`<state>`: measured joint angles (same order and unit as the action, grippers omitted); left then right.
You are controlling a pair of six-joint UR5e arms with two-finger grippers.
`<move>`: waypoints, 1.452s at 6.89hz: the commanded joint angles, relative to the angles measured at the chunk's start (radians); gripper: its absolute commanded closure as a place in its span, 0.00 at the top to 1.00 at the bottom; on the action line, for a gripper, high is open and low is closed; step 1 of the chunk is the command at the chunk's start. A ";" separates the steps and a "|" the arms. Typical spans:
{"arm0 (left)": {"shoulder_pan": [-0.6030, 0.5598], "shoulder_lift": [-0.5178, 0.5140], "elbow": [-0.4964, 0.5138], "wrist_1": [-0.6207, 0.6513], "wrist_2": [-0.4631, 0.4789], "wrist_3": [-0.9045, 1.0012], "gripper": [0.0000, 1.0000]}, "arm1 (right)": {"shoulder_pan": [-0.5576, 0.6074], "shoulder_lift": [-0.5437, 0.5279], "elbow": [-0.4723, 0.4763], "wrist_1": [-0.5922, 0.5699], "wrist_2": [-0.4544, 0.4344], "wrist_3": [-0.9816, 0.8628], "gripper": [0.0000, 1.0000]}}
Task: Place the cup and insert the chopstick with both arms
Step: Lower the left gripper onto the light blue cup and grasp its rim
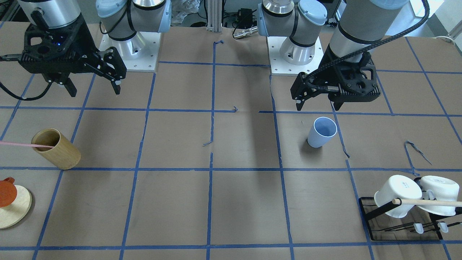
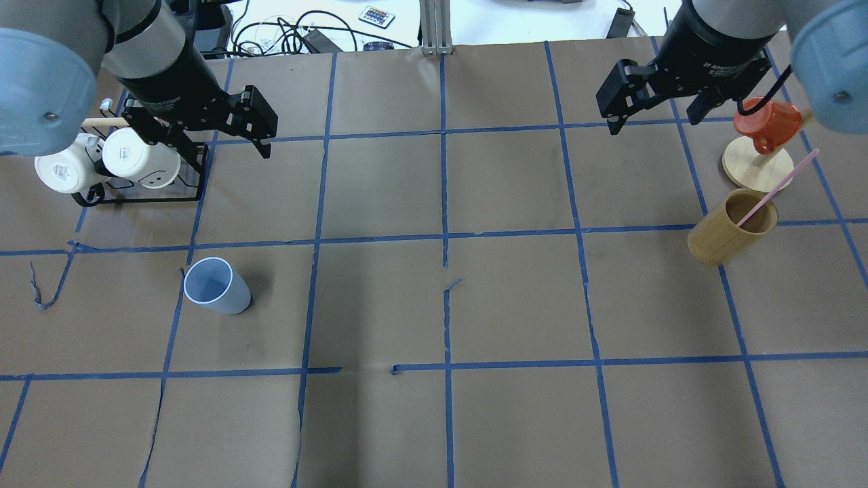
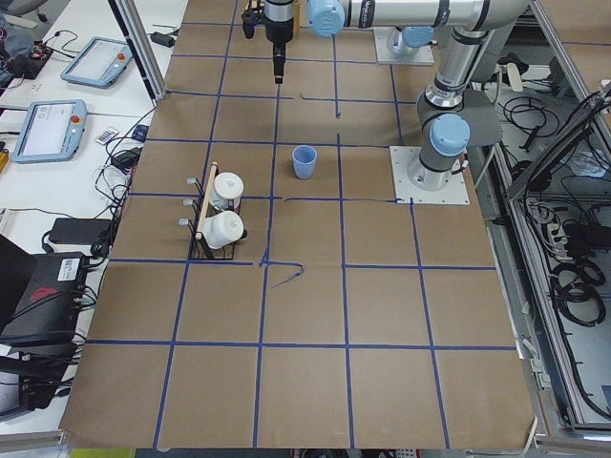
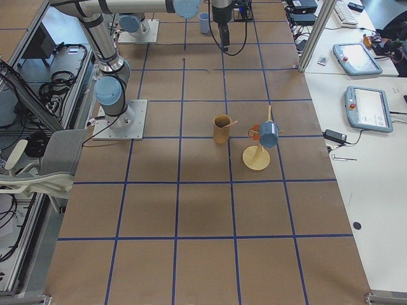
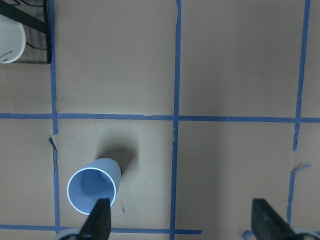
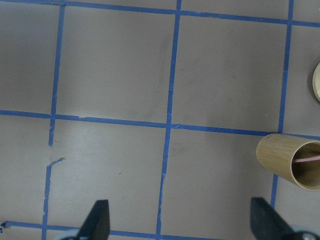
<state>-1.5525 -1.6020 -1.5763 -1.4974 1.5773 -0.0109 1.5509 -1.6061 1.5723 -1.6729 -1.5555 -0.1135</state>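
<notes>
The light-blue cup [image 1: 321, 133] stands upright on the brown table, also in the overhead view [image 2: 215, 286] and the left wrist view [image 5: 92, 187]. My left gripper [image 1: 317, 105] [image 5: 182, 222] is open and empty, raised above the table toward its middle from the cup. The pale pink chopstick [image 1: 21, 144] leans in a tan bamboo cylinder [image 1: 57, 148], also seen overhead [image 2: 780, 186] and in the right wrist view [image 6: 307, 160]. My right gripper [image 1: 94, 90] is open and empty, raised, apart from the cylinder [image 2: 729, 234].
A black rack [image 1: 408, 220] with two white mugs and a wooden dowel stands beside the left arm [image 2: 108, 163]. A red mug [image 2: 770, 125] hangs on a round wooden stand [image 2: 756, 169] near the cylinder. Blue tape lines grid the table.
</notes>
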 commanded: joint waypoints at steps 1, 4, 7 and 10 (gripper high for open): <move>0.038 0.016 -0.063 0.017 0.015 0.119 1.00 | 0.000 0.000 0.000 0.001 -0.001 0.000 1.00; 0.235 0.014 -0.254 0.124 0.033 0.273 1.00 | -0.002 0.000 0.000 -0.002 0.000 0.000 1.00; 0.351 -0.002 -0.416 0.275 0.020 0.308 1.00 | -0.002 0.000 0.000 -0.002 0.000 0.000 1.00; 0.353 -0.002 -0.468 0.285 0.023 0.308 1.00 | -0.002 0.000 0.000 -0.019 -0.001 -0.002 1.00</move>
<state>-1.2059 -1.6020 -2.0162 -1.2245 1.5966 0.2959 1.5493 -1.6061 1.5718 -1.6789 -1.5550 -0.1135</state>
